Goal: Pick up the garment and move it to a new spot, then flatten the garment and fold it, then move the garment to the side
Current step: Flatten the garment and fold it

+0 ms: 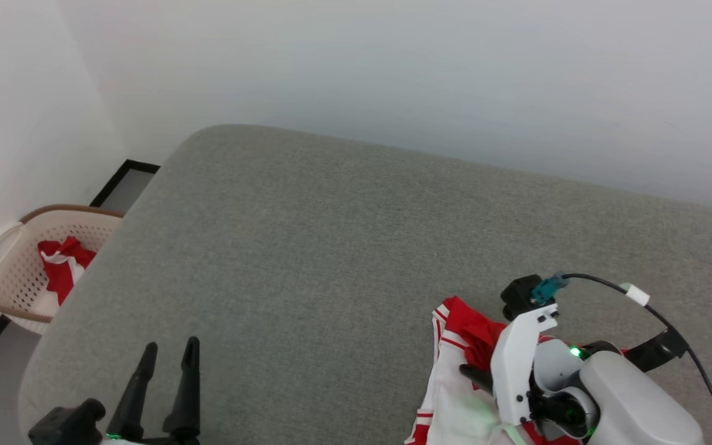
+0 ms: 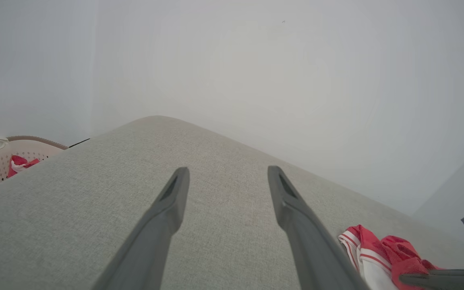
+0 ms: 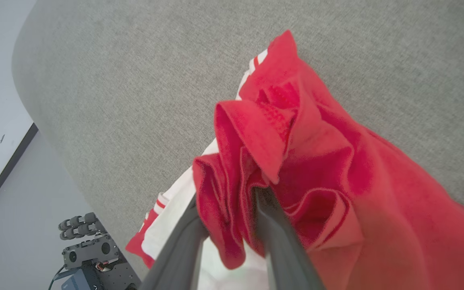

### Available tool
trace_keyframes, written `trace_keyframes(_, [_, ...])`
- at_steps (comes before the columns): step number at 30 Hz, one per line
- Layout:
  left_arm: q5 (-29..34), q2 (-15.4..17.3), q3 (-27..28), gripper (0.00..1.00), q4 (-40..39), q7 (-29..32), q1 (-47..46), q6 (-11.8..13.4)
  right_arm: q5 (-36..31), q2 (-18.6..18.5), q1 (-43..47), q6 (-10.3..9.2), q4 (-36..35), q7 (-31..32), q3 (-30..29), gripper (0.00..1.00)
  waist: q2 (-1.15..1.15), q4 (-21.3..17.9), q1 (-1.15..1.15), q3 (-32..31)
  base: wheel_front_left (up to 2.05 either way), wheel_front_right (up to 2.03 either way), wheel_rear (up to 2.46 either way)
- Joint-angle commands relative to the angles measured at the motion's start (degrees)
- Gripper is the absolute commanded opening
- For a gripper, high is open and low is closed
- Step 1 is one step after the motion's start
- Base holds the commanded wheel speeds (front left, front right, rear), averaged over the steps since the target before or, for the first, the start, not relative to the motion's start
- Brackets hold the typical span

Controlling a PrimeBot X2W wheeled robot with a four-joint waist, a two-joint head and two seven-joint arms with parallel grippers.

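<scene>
Bright even light, soft shadows, hazy wall, wide-angle bending

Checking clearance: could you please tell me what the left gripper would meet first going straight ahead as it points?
The left gripper would probably meet bare grey cushion, or the wall beyond; depth is unclear. The garment lies aside.

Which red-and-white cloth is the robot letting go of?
The garment on the grey cushion, being let go by the right gripper; the other cloth lies in the basket.

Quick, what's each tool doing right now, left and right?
Left tool: open, holding nothing.
Right tool: opening around a bunched fold of the red garment.
</scene>
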Motion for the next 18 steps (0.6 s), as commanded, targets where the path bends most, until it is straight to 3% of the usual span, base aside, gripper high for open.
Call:
trace_keyframes(1, [0.0, -0.18, -0.08, 1.0, 0.18, -0.22, -0.67, -0.22, 0.01, 0.43, -0.73, -0.04, 0.63, -0.9, 0.91, 0.98, 0.0, -0.4, 0.0, 0.09, 0.0, 0.0, 0.0])
trace_keyframes(10, [0.09, -0.27, -0.05, 1.0, 0.8, -0.28, -1.09, -0.35, -0.02, 1.36, -2.53, -0.04, 1.67, -3.81, 6.47, 1.0, 0.0, -1.85, 0.0, -0.05, 0.0, 0.0, 0.0])
trace_keyframes(18, [0.81, -0.22, 0.83, 1.0, 0.34, -0.23, -0.02, -0.3, 3.65, 1.15, -3.84, -0.04, -3.32, -6.11, 10.89, 1.0, 0.0, -4.5, 0.0, -0.85, 0.0, 0.0, 0.0])
